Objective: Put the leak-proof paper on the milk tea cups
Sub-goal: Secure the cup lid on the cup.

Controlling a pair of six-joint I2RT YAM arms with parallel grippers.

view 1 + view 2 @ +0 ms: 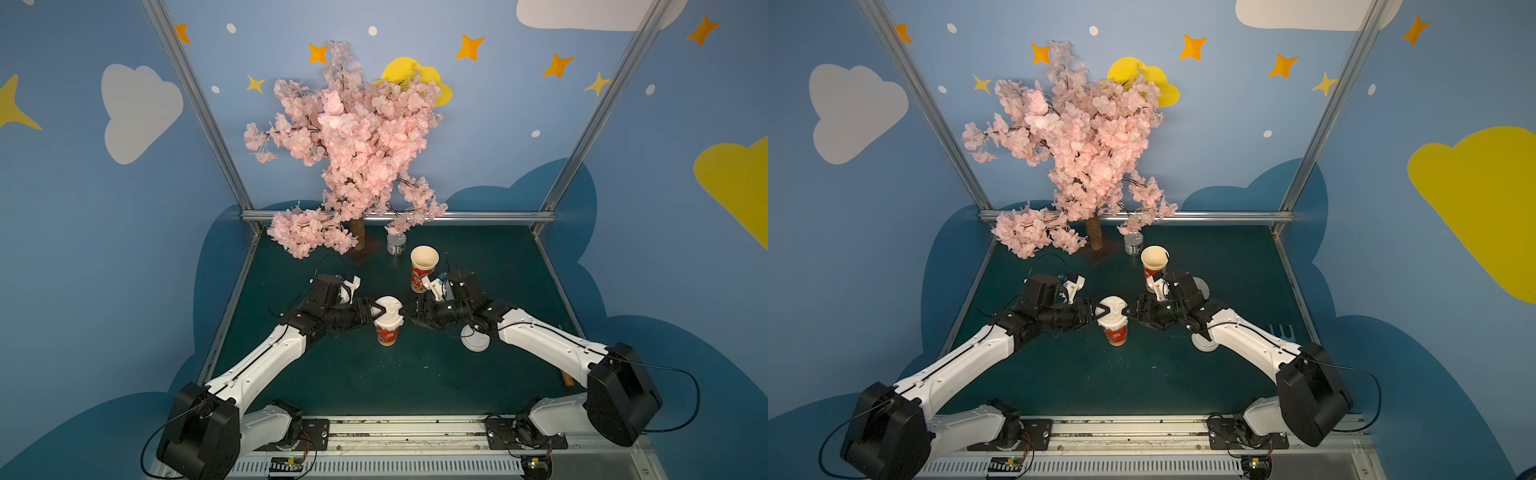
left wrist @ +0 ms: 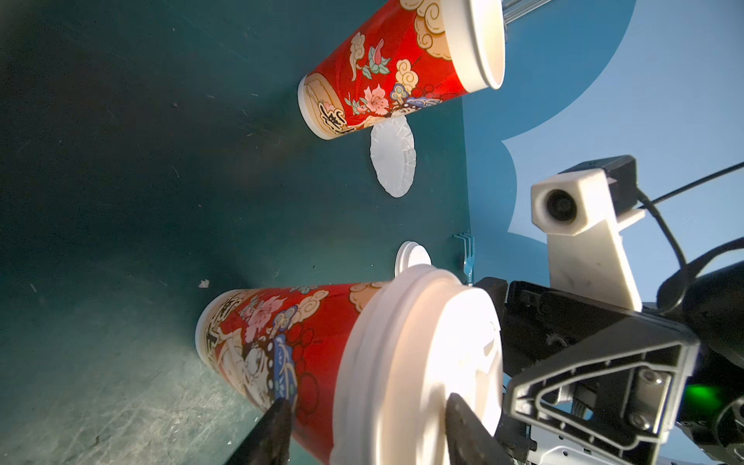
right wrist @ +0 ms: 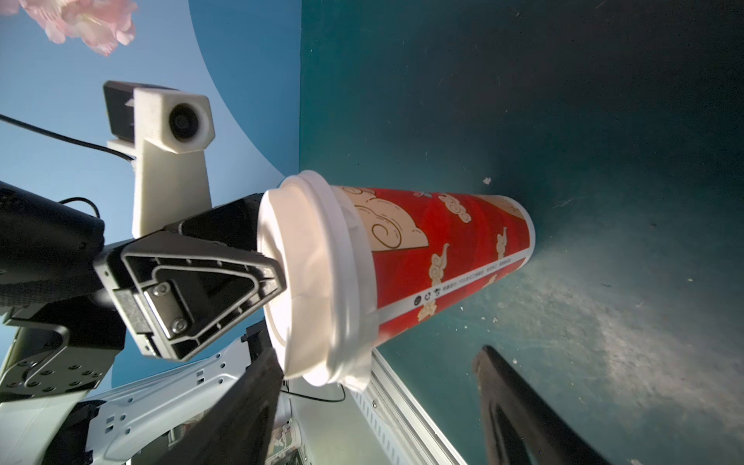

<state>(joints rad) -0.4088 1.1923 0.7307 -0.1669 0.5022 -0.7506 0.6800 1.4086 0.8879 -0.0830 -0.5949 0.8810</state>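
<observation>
The near milk tea cup (image 1: pixel 387 332) stands upright in the middle of the worktop (image 1: pixel 374 382), capped by a white domed lid (image 1: pixel 388 308). A sheet of leak-proof paper (image 3: pixel 356 372) is caught under that lid, its crinkled edge poking out below the rim. The left gripper (image 2: pixel 367 398) has its jaws spread, one finger over the lid top, the other down beside the cup wall. The right gripper (image 3: pixel 380 351) is spread too, one finger by the lid top, the other clear of the cup. The far milk tea cup (image 1: pixel 423 268) stands open toward the back edge, near a small grey can (image 1: pixel 396 243). A second leak-proof paper (image 2: pixel 393 161) lies flat by its foot. A spare lid (image 1: pixel 476 340) lies under the right arm.
</observation>
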